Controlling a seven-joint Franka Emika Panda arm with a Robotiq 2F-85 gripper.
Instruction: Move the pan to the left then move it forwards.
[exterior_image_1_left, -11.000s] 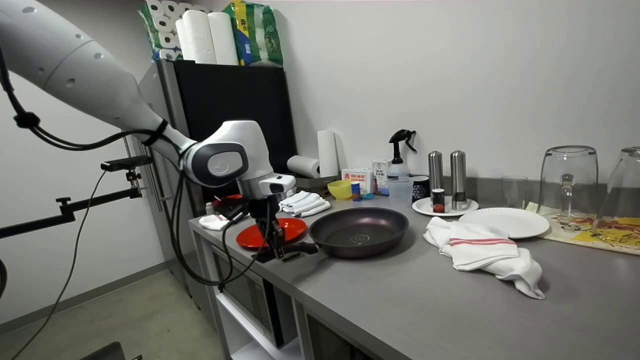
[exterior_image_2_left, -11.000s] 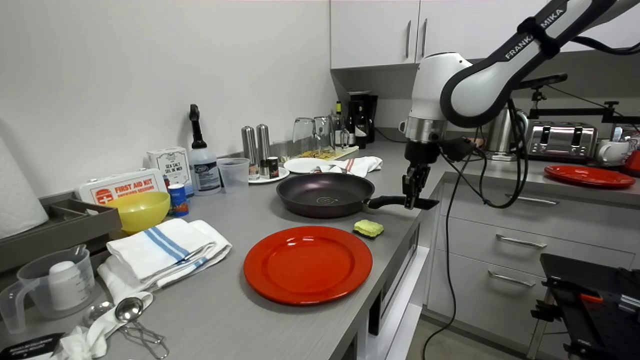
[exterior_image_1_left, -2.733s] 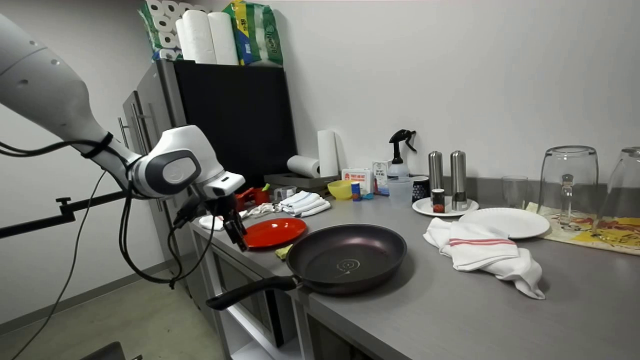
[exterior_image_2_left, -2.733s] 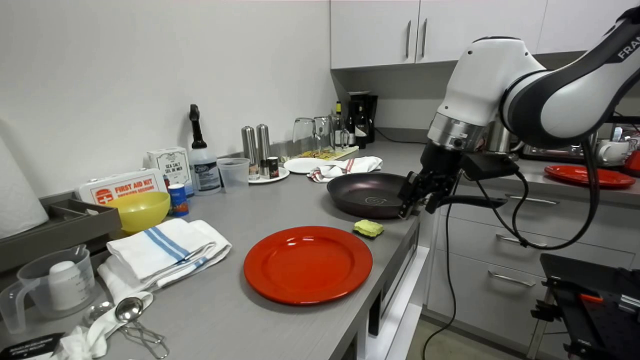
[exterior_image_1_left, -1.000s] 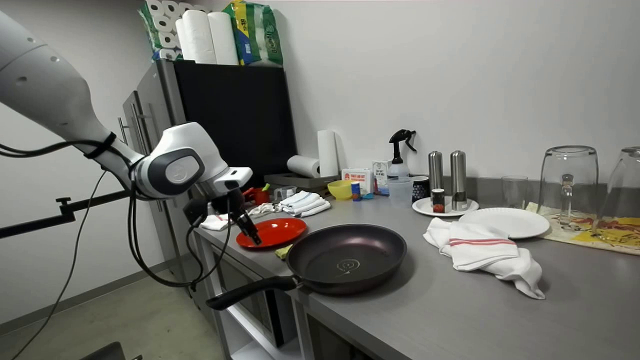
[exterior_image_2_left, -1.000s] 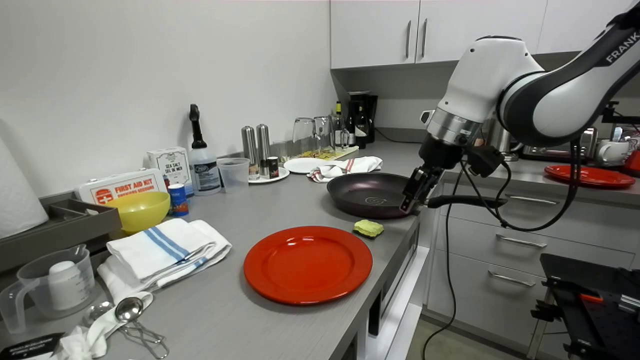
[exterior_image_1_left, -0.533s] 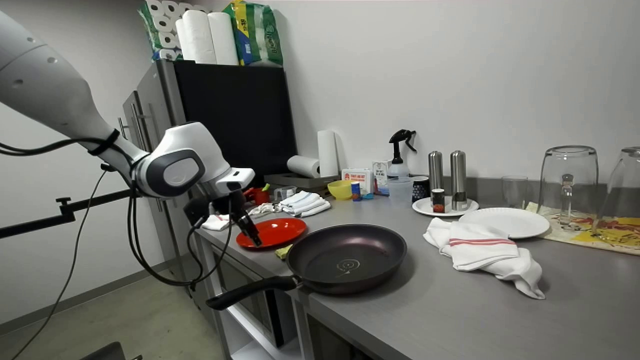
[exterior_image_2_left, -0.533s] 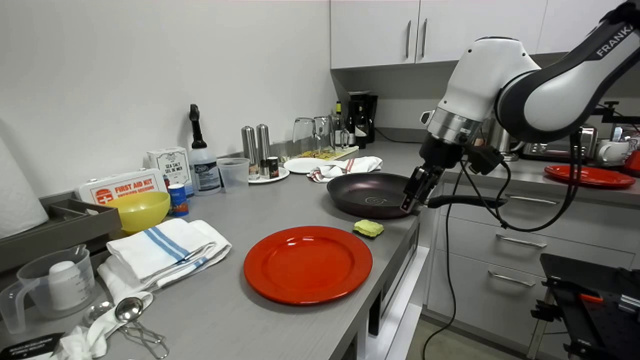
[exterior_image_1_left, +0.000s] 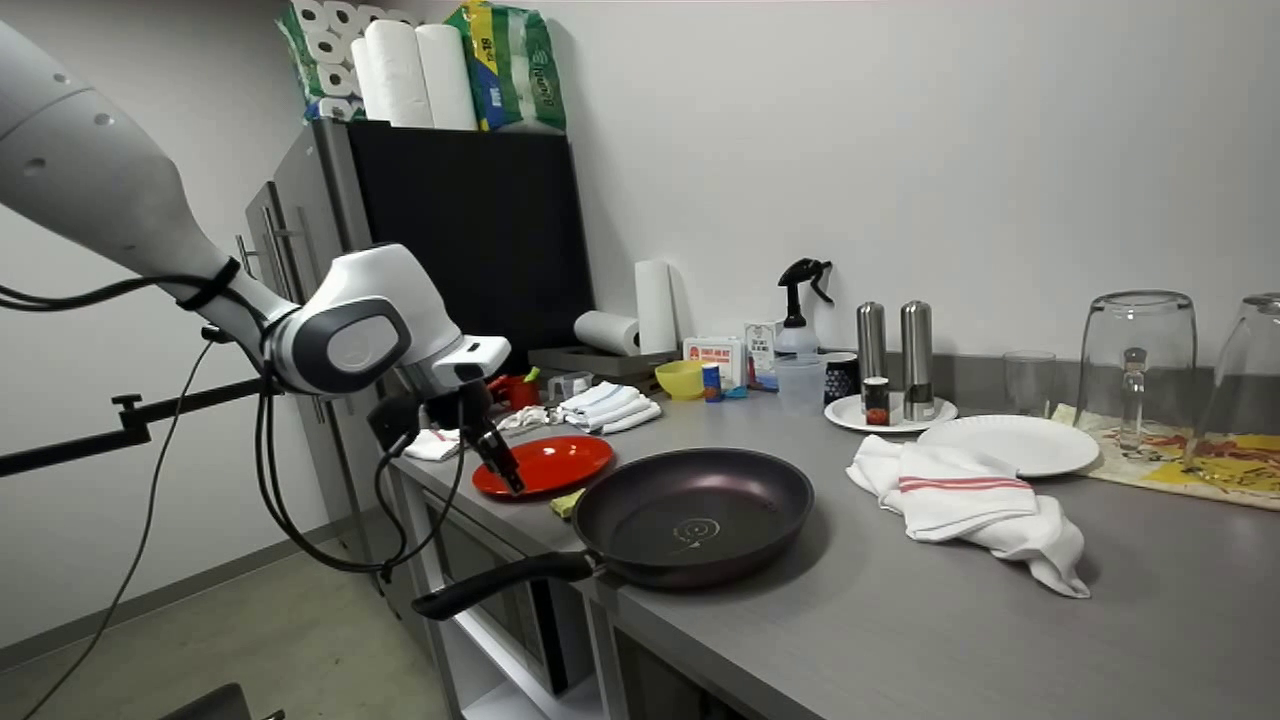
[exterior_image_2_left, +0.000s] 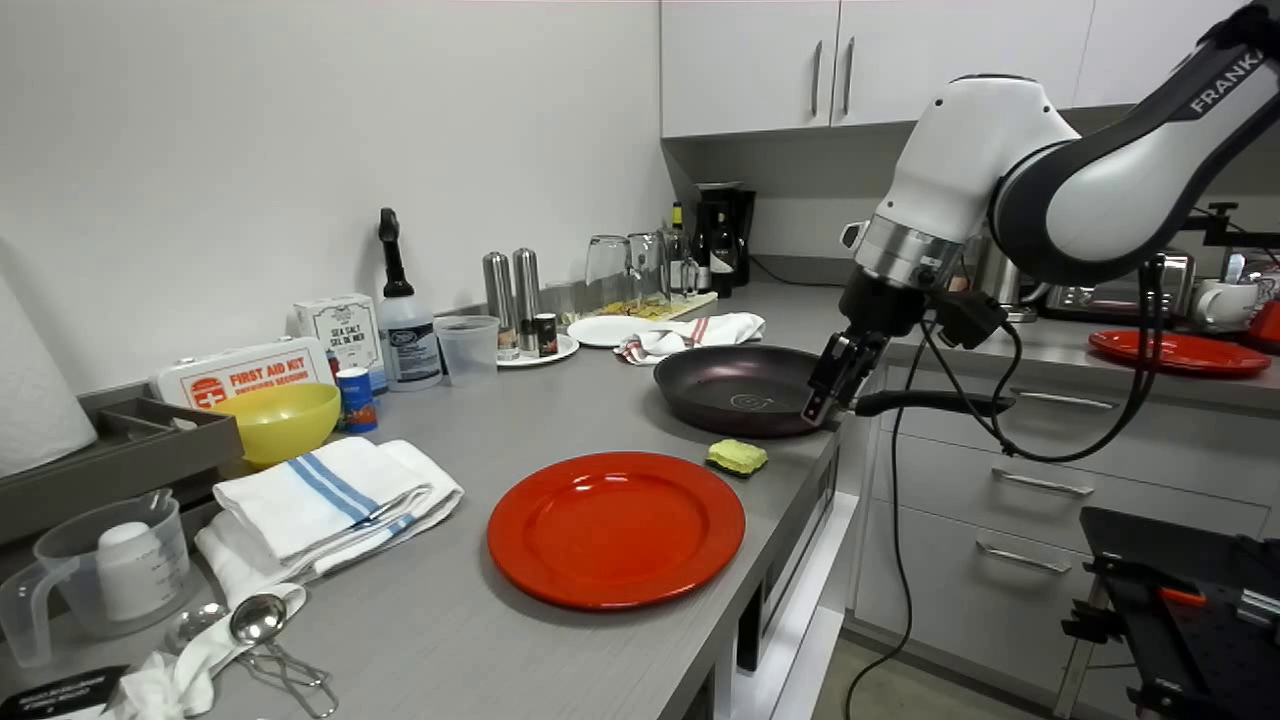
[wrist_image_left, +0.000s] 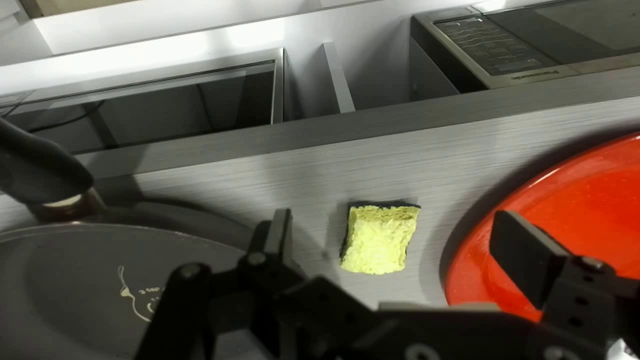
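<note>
Brownish-black pan (exterior_image_1_left: 700, 520) resting upright on the grey counter (exterior_image_1_left: 900, 620) near the front edge, its glossy interior facing up and its long handle (exterior_image_1_left: 505, 585) projecting beyond that edge in both exterior views. The slanting gripper (wrist_image_left: 392, 232) is spread wide, its fingers (wrist_image_left: 522, 260) standing apart from the handle; in the wrist view a yellow sponge (wrist_image_left: 380, 242) shows through the gap, lying on the counter between the pan and a red plate (wrist_image_left: 590, 210). Toward the wall (exterior_image_1_left: 750, 200), a white plate (exterior_image_1_left: 845, 411) bears two steel mills (exterior_image_1_left: 916, 350) and a small jar (exterior_image_1_left: 877, 402). Glass vessels (exterior_image_1_left: 1110, 360) stand on a patterned mat (exterior_image_1_left: 1160, 474) farther along. In an exterior view, a yellow bowl (exterior_image_2_left: 285, 425) and a translucent cup (exterior_image_2_left: 467, 355) stand apart from each other along the wall; what either contains cannot be made out. A white cup (exterior_image_2_left: 130, 580) is visible through the side of a clear measuring jug (exterior_image_2_left: 72, 560), and a grey tray (exterior_image_2_left: 130, 455) near it is divided into compartments.
</note>
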